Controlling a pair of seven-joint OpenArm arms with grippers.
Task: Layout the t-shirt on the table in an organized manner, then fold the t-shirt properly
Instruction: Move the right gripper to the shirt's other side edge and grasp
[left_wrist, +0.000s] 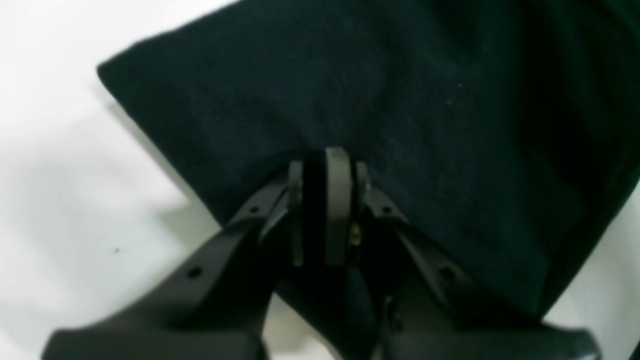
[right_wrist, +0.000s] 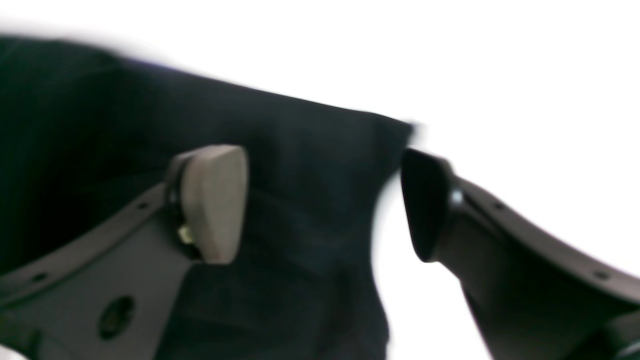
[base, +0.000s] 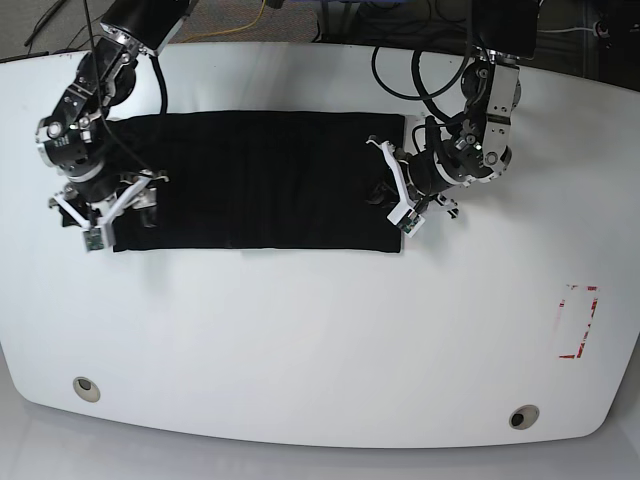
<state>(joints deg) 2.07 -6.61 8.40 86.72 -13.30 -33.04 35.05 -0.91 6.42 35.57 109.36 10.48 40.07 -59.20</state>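
The black t-shirt lies folded into a band across the upper table, left gripper shut above it, right gripper spread wide.

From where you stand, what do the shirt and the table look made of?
The shirt looks like soft matte black knit, perhaps cotton: it lies limp, fuzzy up close. The table looks like hard glossy white laminate or plastic: it shows sheen and soft reflections.
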